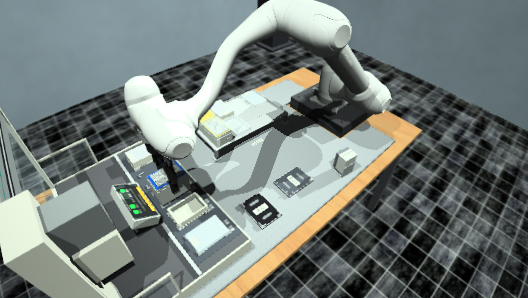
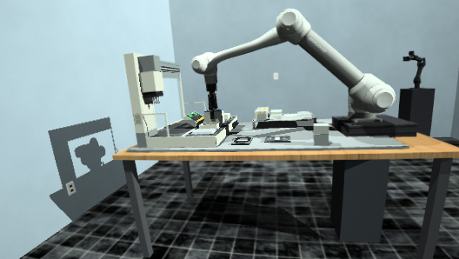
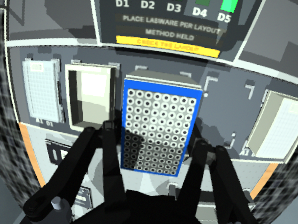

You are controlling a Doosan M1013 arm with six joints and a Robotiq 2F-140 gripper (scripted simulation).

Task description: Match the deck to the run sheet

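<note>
My gripper (image 1: 166, 175) (image 2: 213, 109) (image 3: 156, 118) is shut on the blue-topped tip rack (image 1: 157, 179) (image 3: 162, 117), uncovered and showing rows of tips. It is upright and low at D3; whether it touches the deck is unclear, and the fingers hide parts of its sides. At D1 a pale lidded plate (image 1: 209, 235) (image 3: 41, 92) sits at the left in the wrist view. At D2 an open, empty reservoir (image 1: 187, 210) (image 3: 91, 100) stands beside the rack. D4 shows bare locators (image 3: 212, 80). At D5 stands a tall pale block (image 1: 137, 156) (image 3: 280, 125). The small deck labels are hard to read.
The lamp panel (image 1: 136, 206) (image 3: 167, 30) stands behind the deck; its D5 lamp is bright and D4 dark. The shelf (image 1: 252, 130) carries a yellow-topped rack (image 1: 216, 127) and flat pale items. Two dark nests (image 1: 261, 210) (image 1: 293, 181) and a small box (image 1: 345, 161) are on the table.
</note>
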